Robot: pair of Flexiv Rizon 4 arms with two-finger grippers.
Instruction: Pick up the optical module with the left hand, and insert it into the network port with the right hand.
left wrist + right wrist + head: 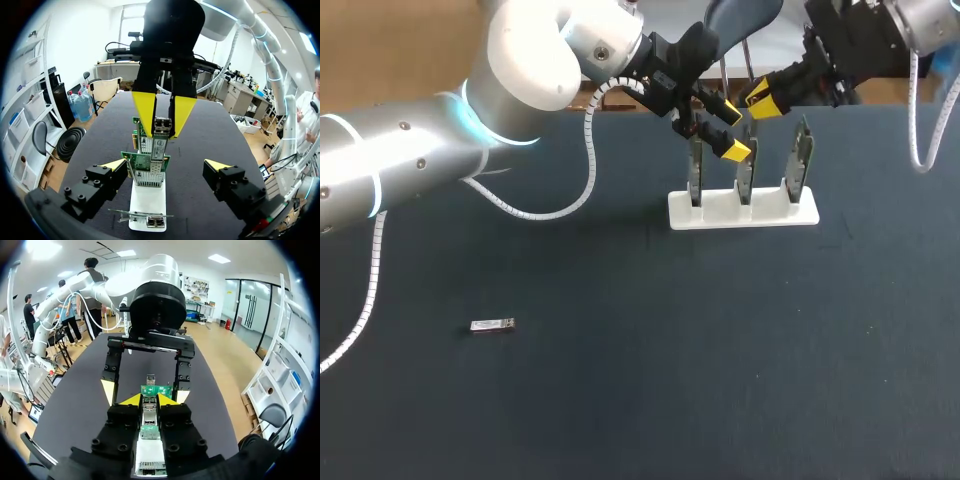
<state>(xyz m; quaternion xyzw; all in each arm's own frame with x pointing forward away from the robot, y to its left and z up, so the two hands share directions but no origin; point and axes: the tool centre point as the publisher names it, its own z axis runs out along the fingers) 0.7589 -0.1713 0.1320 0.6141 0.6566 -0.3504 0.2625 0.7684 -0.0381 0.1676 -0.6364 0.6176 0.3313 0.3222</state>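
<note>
The right gripper [150,401] is narrow and holds the module [149,417], close to a green card [156,390] on the white stand [149,458]. The left gripper [166,165] faces it, wide open, holding nothing. A second module [492,325] lies on the table [620,390], far from both.

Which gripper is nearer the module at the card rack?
Right. The right gripper is shut on the module, over the rack. The left gripper is open, its fingers either side of the rack, clear of the module.
</note>
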